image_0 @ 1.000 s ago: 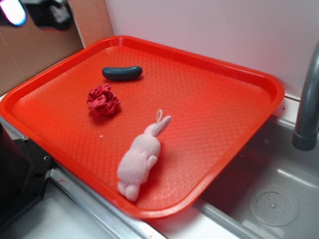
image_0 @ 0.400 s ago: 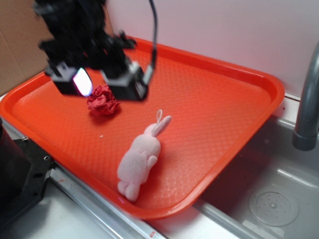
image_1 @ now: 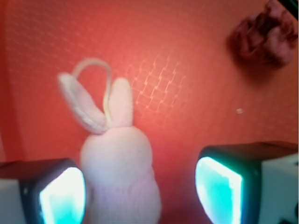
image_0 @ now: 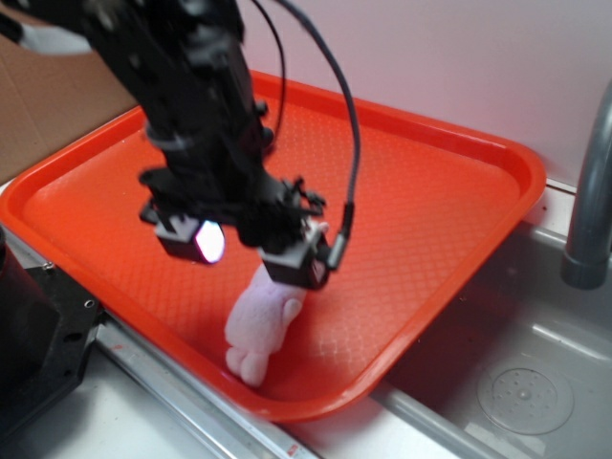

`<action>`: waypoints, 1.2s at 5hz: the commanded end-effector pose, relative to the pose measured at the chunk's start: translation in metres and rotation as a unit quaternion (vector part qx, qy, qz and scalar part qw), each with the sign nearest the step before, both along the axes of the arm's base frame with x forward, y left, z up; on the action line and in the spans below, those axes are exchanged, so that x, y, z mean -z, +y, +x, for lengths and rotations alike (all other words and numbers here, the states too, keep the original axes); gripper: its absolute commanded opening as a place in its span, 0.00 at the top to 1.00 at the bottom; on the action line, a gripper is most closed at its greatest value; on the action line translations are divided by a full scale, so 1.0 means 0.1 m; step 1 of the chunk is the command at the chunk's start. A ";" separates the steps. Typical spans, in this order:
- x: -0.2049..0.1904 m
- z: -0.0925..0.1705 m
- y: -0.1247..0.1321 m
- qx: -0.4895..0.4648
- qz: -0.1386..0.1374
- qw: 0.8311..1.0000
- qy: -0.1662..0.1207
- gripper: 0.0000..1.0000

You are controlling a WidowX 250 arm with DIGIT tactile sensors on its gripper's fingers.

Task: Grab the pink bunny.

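The pink bunny lies near the front edge of the red tray, with its head and ears hidden behind the arm in the exterior view. In the wrist view the pink bunny shows its two long ears pointing away. My gripper hangs open just above it. The bunny's body sits between the two glowing pads, close to the left one, with a gap to the right one. Nothing is held.
A red ruffled fabric ball lies on the tray beyond the bunny; the arm hides it in the exterior view. A sink basin and a grey faucet stand to the right. A black block sits at the front left.
The arm has swept from the back left of the tray down to the front, and now stands over the bunny. The bunny has not moved.
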State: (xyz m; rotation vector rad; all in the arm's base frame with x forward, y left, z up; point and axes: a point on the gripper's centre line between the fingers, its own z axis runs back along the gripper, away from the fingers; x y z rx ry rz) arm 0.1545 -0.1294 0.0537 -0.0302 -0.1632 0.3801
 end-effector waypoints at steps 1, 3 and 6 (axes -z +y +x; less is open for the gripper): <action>0.16 0.01 -0.14 -0.007 0.000 1.000 -0.016 1.00; -0.29 -0.04 0.11 -0.043 -0.031 0.998 -0.043 1.00; -1.33 0.18 0.85 0.019 -0.027 0.999 -0.011 1.00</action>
